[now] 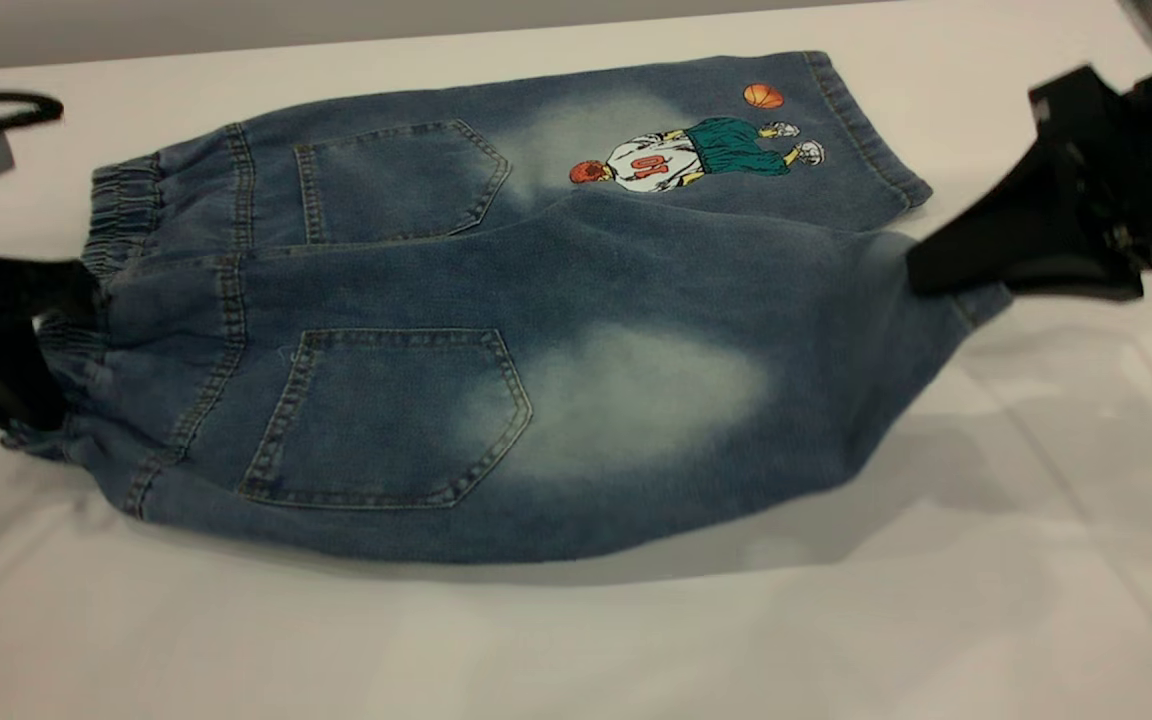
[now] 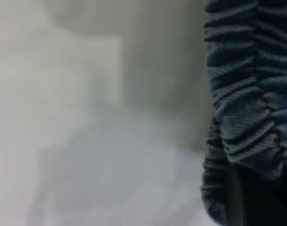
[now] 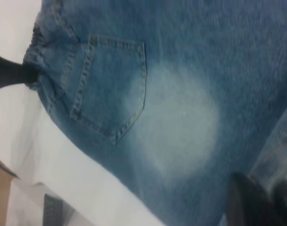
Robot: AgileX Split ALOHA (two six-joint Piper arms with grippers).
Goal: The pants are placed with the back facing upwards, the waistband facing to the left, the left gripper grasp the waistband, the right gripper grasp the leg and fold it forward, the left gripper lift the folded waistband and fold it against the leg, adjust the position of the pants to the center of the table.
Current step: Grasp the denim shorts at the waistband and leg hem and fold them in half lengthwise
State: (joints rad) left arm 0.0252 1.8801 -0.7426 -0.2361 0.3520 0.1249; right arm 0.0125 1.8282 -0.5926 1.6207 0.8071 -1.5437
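Both grips look set: left gripper (image 1: 31,330) pinching the pants (image 1: 496,330) at the waistband, right gripper (image 1: 936,265) apparently clamped on the near leg (image 1: 636,400) hem. Leg is lifted off the table (image 1: 576,650); both folds and centering remain.

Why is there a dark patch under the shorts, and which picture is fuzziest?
Exterior view: the pants cast a soft shadow on the table below their near edge, suggesting that edge is raised. Left wrist view: fuzziest, only the waistband readable. Right wrist view: mildly soft.
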